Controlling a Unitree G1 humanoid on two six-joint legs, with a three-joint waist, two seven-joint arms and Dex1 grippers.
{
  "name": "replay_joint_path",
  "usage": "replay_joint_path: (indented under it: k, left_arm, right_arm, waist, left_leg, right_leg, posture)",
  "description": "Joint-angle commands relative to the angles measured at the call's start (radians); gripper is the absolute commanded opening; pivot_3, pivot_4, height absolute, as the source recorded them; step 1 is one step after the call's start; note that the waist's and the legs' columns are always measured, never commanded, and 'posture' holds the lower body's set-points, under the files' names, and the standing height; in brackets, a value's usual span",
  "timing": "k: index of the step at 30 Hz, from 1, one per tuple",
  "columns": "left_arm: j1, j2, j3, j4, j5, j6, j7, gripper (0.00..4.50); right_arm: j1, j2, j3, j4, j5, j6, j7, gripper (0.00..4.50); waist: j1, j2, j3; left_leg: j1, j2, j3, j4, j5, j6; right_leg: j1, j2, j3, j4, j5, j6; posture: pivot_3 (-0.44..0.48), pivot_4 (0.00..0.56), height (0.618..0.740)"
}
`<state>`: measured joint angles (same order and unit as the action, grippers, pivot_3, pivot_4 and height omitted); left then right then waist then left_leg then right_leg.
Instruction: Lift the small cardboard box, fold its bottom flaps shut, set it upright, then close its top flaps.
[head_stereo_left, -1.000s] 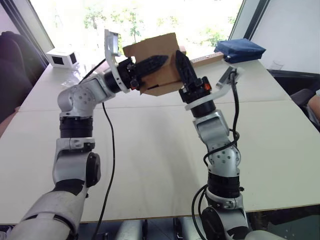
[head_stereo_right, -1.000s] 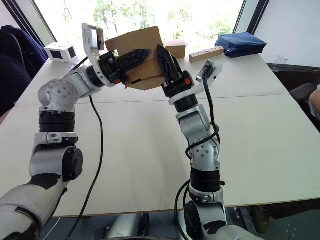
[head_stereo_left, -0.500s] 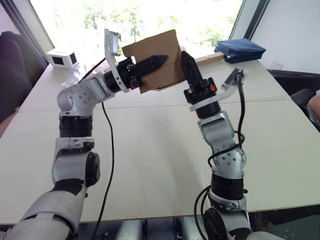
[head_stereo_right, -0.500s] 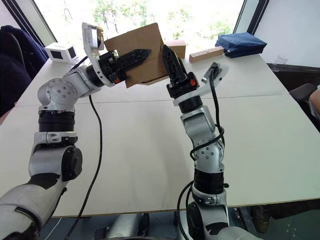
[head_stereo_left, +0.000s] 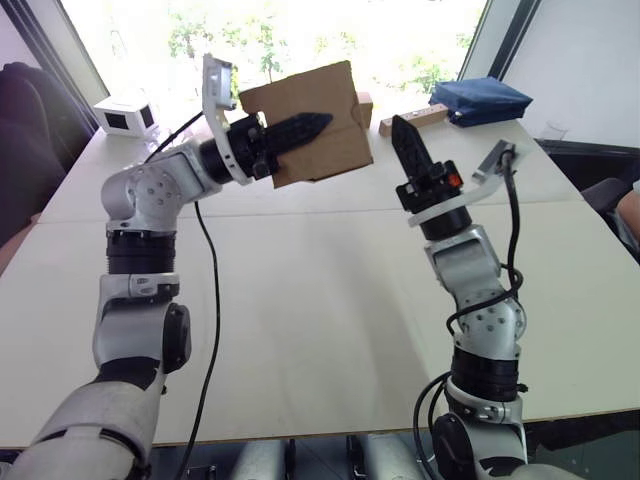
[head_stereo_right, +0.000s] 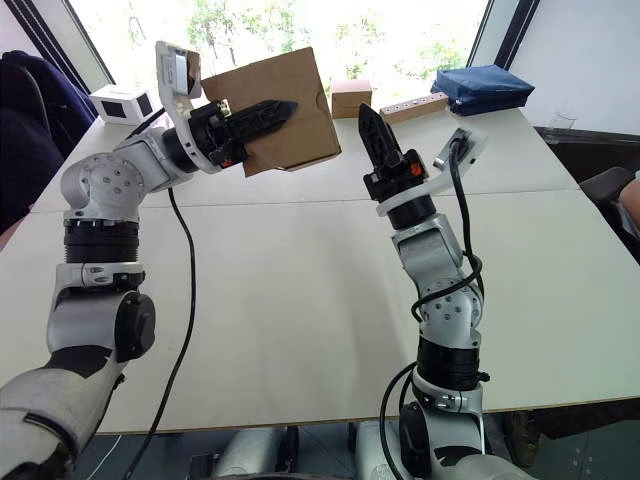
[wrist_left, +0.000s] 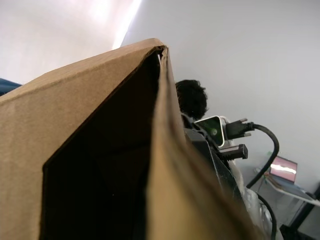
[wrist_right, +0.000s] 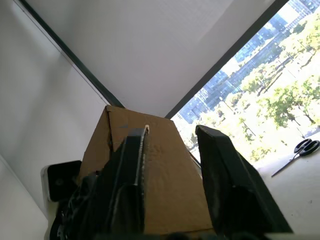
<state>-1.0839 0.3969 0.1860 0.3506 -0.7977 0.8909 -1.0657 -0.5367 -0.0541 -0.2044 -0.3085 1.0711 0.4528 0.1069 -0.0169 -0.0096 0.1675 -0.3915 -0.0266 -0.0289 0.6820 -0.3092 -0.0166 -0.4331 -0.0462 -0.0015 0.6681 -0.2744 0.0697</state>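
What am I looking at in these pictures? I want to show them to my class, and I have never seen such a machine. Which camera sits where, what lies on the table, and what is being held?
This is a humanoid robot with two arms, each ending in black two-fingered jaws. Two pictures come from cameras in its head, looking down over the arms; the other two come from a camera on each wrist. The left gripper holds the small cardboard box up in the air, one finger lying across its outer face. The right gripper stands beside the box, apart from it, pointing up with its jaws open. At the far end of the white table lie a squarer tan box, a long pale wooden block, a blue pouch and a small white device.
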Motion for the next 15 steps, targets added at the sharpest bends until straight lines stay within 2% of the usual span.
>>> replay_joint_path:
  k: [1, 6, 15]
  left_arm:
    - [-0.015, 0.022, -0.004, -0.038, -0.010, 0.006, -0.023, 0.00]
    - [-0.018, 0.039, -0.029, -0.035, 0.005, 0.000, -0.058, 0.00]
    - [-0.043, 0.023, -0.065, 0.020, 0.048, -0.043, -0.082, 0.00]
  right_arm:
    - [-0.002, -0.038, -0.006, -0.054, 0.017, 0.016, 0.028, 0.07]
    - [-0.001, -0.117, 0.029, -0.064, 0.039, 0.102, 0.084, 0.07]
    - [0.018, -0.102, 0.125, -0.120, 0.015, 0.142, 0.123, 0.07]
  waist:
    - [0.000, 0.000, 0.000]
    - [-0.001, 0.000, 0.000]
    - [0.002, 0.000, 0.000]
  left_leg:
    - [0.000, 0.000, 0.000, 0.000, 0.000, 0.000]
    - [0.000, 0.000, 0.000, 0.000, -0.001, 0.002]
    - [0.000, 0.000, 0.000, 0.000, -0.003, 0.005]
  right_leg:
    - [0.000, 0.000, 0.000, 0.000, 0.000, 0.000]
    - [0.000, 0.000, 0.000, 0.000, 0.000, 0.000]
    - [0.000, 0.000, 0.000, -0.001, 0.000, 0.000]
  posture:
    - [0.000, 0.150, 0.740]
    - [0.000, 0.150, 0.740]
    - [0.000, 0.150, 0.740]
